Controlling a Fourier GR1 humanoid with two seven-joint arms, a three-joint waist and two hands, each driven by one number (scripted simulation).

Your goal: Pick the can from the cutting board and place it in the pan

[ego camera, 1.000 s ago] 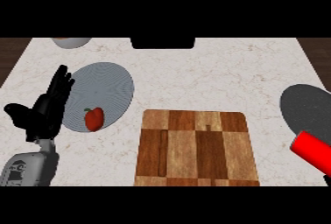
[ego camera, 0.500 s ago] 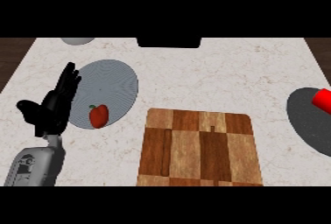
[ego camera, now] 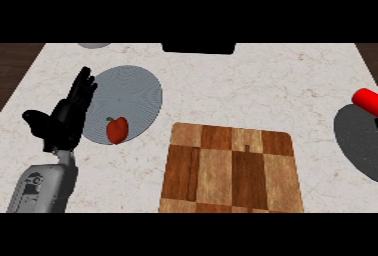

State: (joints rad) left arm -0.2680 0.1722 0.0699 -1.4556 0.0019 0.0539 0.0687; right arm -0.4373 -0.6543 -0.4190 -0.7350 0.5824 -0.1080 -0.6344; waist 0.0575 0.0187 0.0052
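The red can (ego camera: 367,100) shows at the right edge of the head view, cut off by the frame, over the far rim of the dark grey pan (ego camera: 356,146). What holds it is out of sight, and my right hand does not show. The wooden cutting board (ego camera: 232,170) lies in the lower middle with nothing on it. My left hand (ego camera: 65,116) stands open at the left, fingers up and resting beside the grey plate.
A grey plate (ego camera: 131,97) at the left carries a red pepper (ego camera: 117,130) near its front rim. A black object (ego camera: 198,47) sits at the counter's far edge, and a small grey round thing (ego camera: 94,45) lies at the far left.
The can has moved from low at the right edge up and farther back, over the pan's far side. The left hand has stayed where it was.
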